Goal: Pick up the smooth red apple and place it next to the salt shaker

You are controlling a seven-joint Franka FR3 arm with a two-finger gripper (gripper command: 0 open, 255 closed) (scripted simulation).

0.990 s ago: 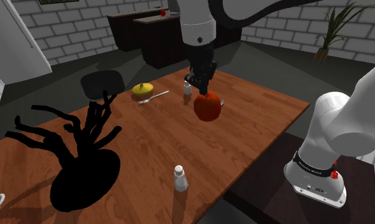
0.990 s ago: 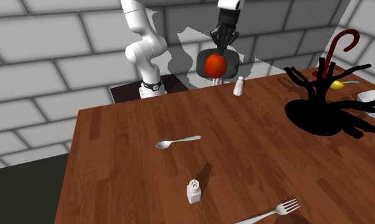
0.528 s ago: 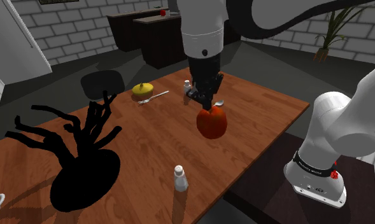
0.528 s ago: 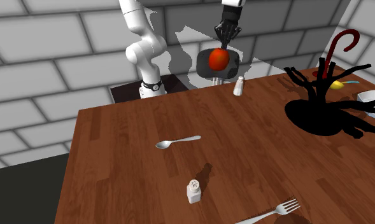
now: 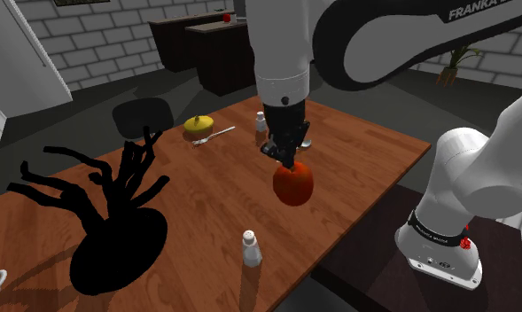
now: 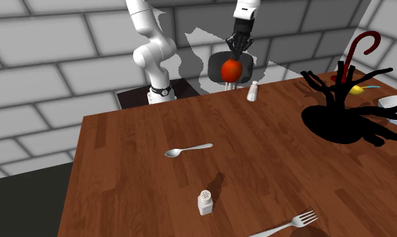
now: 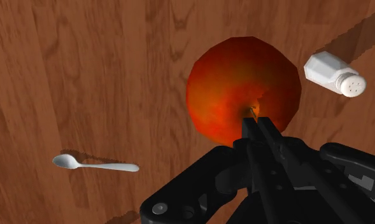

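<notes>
My black gripper (image 5: 285, 159) is shut on the stem of the red apple (image 5: 293, 183), which hangs below it above the wooden table (image 5: 206, 195). In the second exterior view the gripper (image 6: 236, 55) holds the apple (image 6: 230, 68) above the table's far edge, just left of a white shaker (image 6: 253, 91). The wrist view has the fingertips (image 7: 256, 124) pinched together at the top of the apple (image 7: 243, 89), with a white shaker (image 7: 335, 74) on the table beside it. One shaker (image 5: 251, 247) stands near the table's front edge, another (image 5: 261, 121) behind the arm.
A spoon (image 5: 213, 136) and a yellow object (image 5: 198, 125) lie at the back of the table. A black branching shape (image 5: 117, 222) takes up the shoulder view's left. A second shaker (image 6: 205, 202), a spoon (image 6: 188, 150) and a fork (image 6: 291, 224) lie nearer the second exterior camera.
The gripper has carried the apple away from the far shaker and the spoon, toward the shoulder camera. Its grip has stayed shut.
</notes>
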